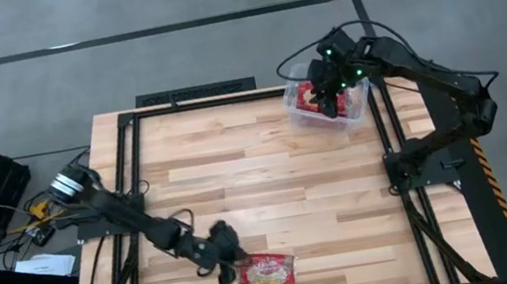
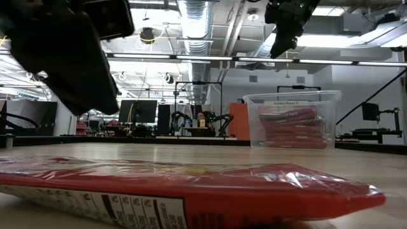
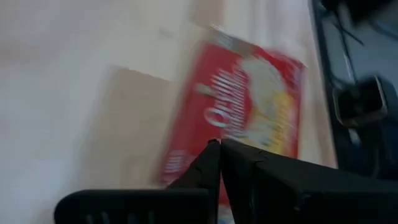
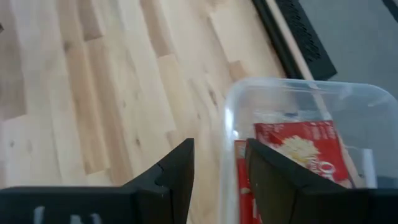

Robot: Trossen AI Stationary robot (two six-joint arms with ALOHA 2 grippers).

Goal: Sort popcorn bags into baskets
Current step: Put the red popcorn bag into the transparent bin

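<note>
Wood table [image 1: 269, 175] bare between tub [image 1: 355, 112] and lone packet [image 1: 267, 274] — left gripper [image 1: 224, 267] beside it

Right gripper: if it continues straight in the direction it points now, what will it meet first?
Probably the clear tub: the right gripper, open, hangs over its near wall, with red popcorn bags just inside. Depth is uncertain.

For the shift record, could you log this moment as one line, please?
left tool: shut, beside last table bag | right tool: open, empty, above tub | stacked bags: in tub
</note>
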